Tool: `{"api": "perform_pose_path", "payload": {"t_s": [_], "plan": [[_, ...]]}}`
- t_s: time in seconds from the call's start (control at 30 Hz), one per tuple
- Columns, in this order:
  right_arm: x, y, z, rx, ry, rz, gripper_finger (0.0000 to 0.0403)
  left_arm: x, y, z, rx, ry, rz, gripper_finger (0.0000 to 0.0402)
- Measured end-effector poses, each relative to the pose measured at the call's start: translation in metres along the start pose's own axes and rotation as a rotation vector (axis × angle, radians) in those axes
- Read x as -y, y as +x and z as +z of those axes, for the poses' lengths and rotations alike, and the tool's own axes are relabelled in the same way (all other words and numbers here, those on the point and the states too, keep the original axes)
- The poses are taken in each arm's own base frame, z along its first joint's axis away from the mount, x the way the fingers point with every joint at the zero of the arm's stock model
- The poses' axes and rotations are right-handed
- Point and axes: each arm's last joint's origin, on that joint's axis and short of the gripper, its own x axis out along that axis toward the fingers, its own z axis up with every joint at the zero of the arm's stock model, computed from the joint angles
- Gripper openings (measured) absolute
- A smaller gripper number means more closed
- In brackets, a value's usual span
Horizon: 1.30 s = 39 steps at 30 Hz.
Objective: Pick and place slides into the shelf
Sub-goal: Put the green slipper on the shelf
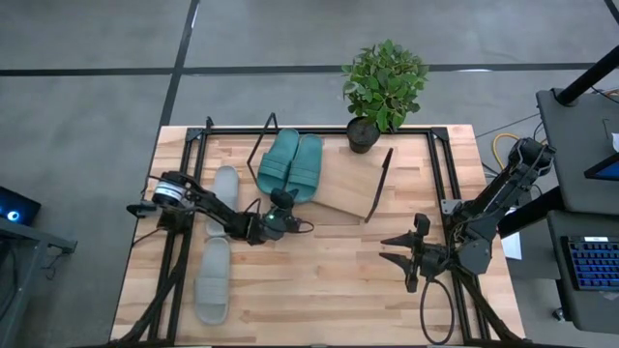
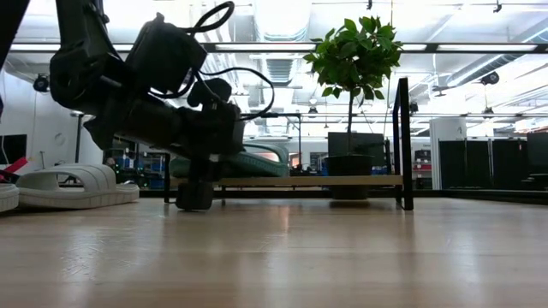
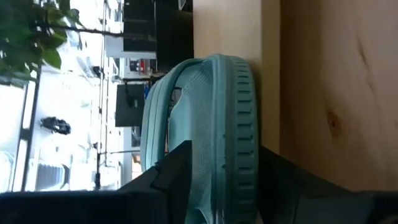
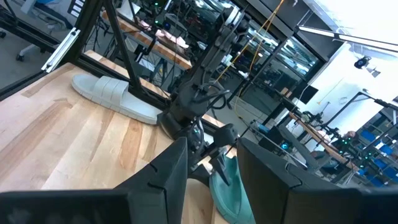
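Left pincer [image 1: 281, 205]: low over the desk at the near ends of the two teal slides; its wrist view shows the dark fingers [image 3: 177, 163] spread, one on each side of a teal slide's ribbed sole edge; whether they press on it I cannot tell.
Teal slides [image 1: 291, 166]: side by side on the slanted shelf [image 1: 343, 188], at its left part.
Grey slides: one [image 1: 224, 191] beside the left arm near the shelf's left end, the other [image 1: 213, 280] nearer the desk's front edge, well apart from the shelf.
Right pincer [image 1: 398, 253]: hangs over bare desk [image 1: 329, 280] on the right side, fingers parted, holding nothing.
Surroundings: potted plant [image 1: 383, 85] at the shelf's far right corner; black frame rails along the desk's edges.
Writing: none readable.
Low view only: left arm masks most of the teal slides; one grey slide [image 2: 73, 185] lies flat at far left.
Right wrist view only: left arm seen from across, a teal slide [image 4: 229, 193] under it.
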Motion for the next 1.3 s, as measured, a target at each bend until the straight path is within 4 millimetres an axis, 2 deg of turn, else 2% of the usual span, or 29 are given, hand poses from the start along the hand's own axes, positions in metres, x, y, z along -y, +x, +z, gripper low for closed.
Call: {"api": "perform_pose_path", "payload": {"t_s": [0.17, 0.33, 0.63, 1.0, 1.13, 1.3], "plan": [[0.0, 0.0, 0.0, 0.0, 0.0, 0.0, 0.0132, -0.002, -0.002, 0.001, 0.016, -0.032, -0.014, 0.0138], [0.0, 0.0, 0.0, 0.0, 0.003, 0.0, 0.0132, -0.016, -0.008, 0.0, 0.052, -0.092, -0.074, 0.0139], [0.0, 0.0, 0.0, 0.001, 0.004, 0.0, 0.0132, -0.031, -0.024, -0.017, -0.013, -0.186, -0.227, 0.014], [0.0, 0.0, 0.0, 0.0, 0.004, 0.0, 0.0132, -0.048, -0.053, -0.006, 0.104, -0.239, -0.236, 0.014], [0.0, 0.0, 0.0, 0.002, 0.007, -0.001, 0.0132, -0.057, -0.054, -0.001, 0.12, -0.271, -0.226, 0.014], [0.001, 0.0, 0.0, 0.003, 0.009, -0.003, 0.0132, -0.07, -0.044, 0.003, 0.102, -0.318, -0.201, 0.014]]}}
